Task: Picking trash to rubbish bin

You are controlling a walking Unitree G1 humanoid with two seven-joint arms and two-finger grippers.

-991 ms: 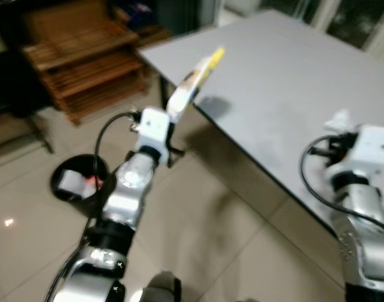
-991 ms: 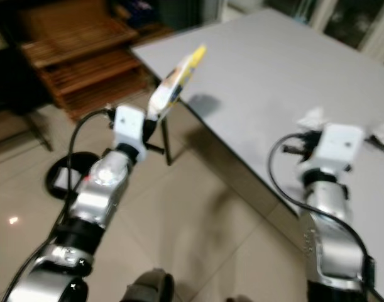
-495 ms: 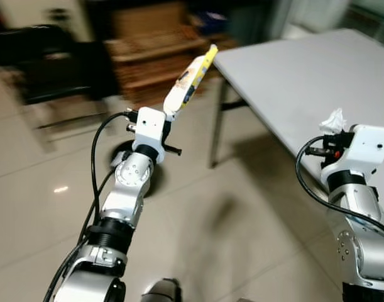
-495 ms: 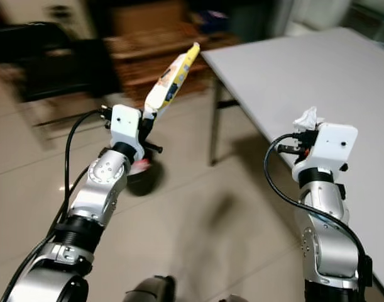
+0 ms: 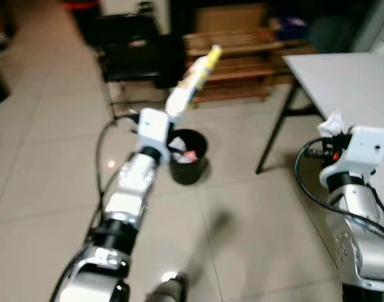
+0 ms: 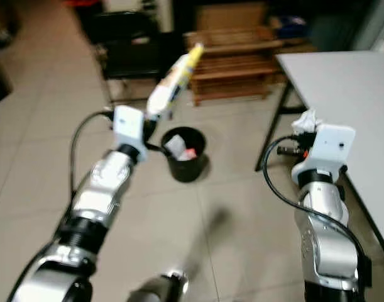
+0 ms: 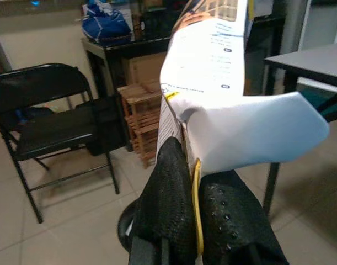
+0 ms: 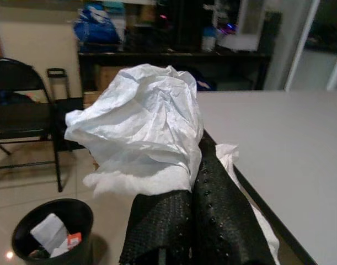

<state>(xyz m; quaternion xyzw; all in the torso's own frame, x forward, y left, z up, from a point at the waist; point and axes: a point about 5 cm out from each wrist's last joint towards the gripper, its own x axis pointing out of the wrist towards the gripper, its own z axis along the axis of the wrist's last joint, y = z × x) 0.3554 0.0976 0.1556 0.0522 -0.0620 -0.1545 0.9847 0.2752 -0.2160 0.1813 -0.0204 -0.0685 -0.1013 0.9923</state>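
My left gripper [image 7: 191, 182] is shut on a white and yellow wrapper [image 5: 193, 80] that sticks up above it, held out over the tiled floor just left of the black rubbish bin [image 5: 188, 156]. The bin holds some white and red scraps. My right gripper [image 8: 191, 193] is shut on a crumpled white tissue [image 8: 140, 124], raised at the right next to the grey table's [image 6: 342, 82] near edge. The same tissue [image 5: 333, 123] peeks over the right wrist housing.
A black folding chair [image 7: 52, 110] and a low wooden rack [image 5: 242, 53] stand behind the bin. A dark table leg [image 5: 276, 135] slants down right of the bin. Tiled floor lies open in front of me.
The camera has swung left, so the bin now lies near the picture's centre and the table sits at the right edge. Both grippers still hold their trash.
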